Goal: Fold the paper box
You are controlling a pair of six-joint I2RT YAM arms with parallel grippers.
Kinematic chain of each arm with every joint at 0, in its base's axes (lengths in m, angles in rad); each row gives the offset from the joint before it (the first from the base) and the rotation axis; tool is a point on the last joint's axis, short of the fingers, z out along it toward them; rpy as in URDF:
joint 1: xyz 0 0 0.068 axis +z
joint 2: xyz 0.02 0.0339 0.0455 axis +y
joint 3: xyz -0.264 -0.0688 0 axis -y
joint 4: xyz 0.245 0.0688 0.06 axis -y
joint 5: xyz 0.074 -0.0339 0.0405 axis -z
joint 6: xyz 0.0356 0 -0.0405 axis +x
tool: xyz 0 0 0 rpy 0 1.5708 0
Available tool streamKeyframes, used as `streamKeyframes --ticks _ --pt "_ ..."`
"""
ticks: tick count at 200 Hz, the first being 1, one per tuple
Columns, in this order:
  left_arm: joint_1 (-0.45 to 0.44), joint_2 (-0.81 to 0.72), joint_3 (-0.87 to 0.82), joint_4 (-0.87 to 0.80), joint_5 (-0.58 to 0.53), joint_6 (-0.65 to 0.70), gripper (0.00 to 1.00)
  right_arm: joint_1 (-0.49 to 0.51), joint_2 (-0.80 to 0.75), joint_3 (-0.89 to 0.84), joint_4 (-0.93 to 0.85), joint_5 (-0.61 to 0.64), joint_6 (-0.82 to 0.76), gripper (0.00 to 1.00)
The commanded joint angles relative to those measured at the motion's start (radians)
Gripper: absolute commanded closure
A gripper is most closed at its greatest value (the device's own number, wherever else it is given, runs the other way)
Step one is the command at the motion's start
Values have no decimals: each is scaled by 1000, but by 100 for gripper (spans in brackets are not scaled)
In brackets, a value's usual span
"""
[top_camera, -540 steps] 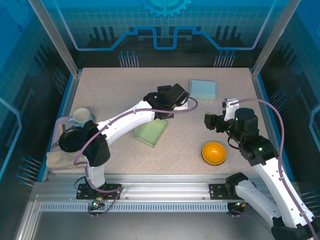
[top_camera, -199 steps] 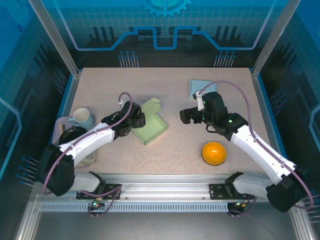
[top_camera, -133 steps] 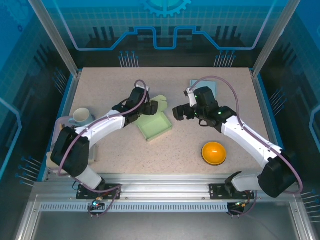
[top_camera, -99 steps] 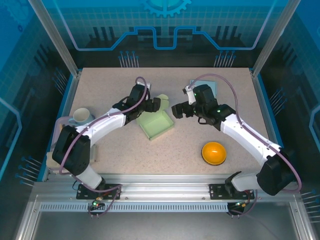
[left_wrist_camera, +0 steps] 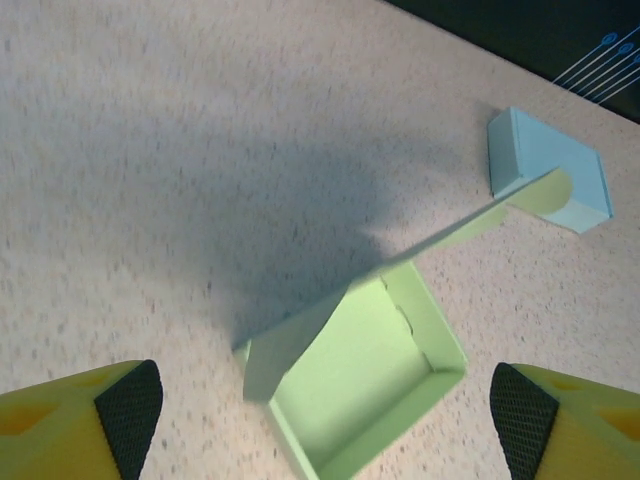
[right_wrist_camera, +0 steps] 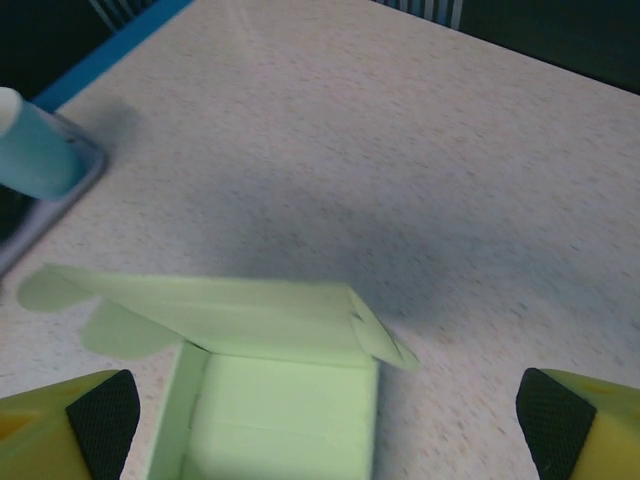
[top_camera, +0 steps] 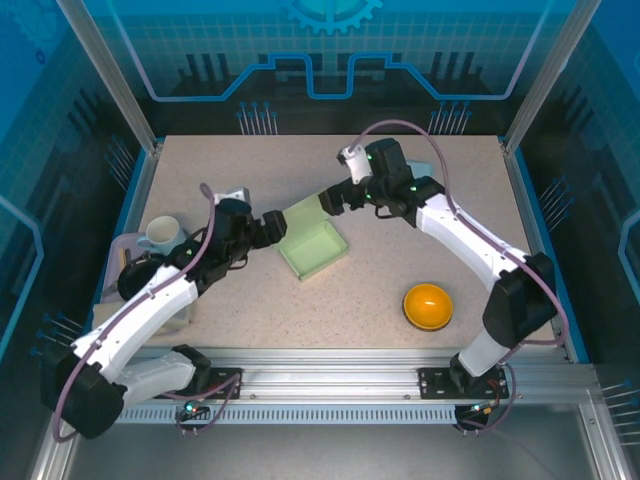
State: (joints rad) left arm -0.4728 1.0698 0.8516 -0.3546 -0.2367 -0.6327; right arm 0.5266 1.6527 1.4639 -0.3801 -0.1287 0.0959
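Near the middle of the speckled table, a green paper box with its shallow base facing up, resting flat, turned at an angle to the table edges. Along its far-left side, a lid hinged and tilted up, not closed over the base, with rounded tabs at its ends. Left gripper just beside the box's left corner, at the near end of the lid: spread wide, gripping nothing. From the left wrist, yellow fingers with black pads at both lower corners, the base and raised lid between them, no pad touching paper. Beyond the lid's tip in that view, a pale blue box, closed, lying apart from the green one. Right gripper at the far end of the lid, reaching in from the far right: likewise wide apart and empty. Contact with the lid's tip impossible to judge from above. From the right wrist, fingers at the two lower corners, the open base below and between them, the lid leaning across above it. Toward the near right of the table, an orange bowl, well clear of both arms. At the left edge, a blue mug standing upright — next to it a black round object, too unclear to name.
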Motion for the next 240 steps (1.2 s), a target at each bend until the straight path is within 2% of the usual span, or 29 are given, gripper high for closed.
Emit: streamKeyframes --ticks 1,33,62,87,114,156,181,202,240 --pt "6 -6 -79 40 120 -139 12 -5 90 96 -4 -138 -14 0" --pt "1 91 -114 192 199 -212 15 2 209 210 -42 -193 44 0" --pt "0 180 -70 256 152 -184 15 22 221 182 -16 -217 129 0" --pt "3 269 12 241 110 -126 15 42 162 83 24 -184 181 0" --pt "16 348 74 263 115 -101 15 44 72 -32 39 -130 275 0" --pt "62 455 204 259 138 -28 15 49 -84 -209 106 -146 379 0" --pt "78 479 261 190 145 41 14 49 -161 -232 11 -7 310 0" --pt "80 442 226 160 167 59 14 42 -198 -240 -84 108 220 0" --pt "79 370 100 191 228 82 14 16 -219 -299 -133 157 163 0"
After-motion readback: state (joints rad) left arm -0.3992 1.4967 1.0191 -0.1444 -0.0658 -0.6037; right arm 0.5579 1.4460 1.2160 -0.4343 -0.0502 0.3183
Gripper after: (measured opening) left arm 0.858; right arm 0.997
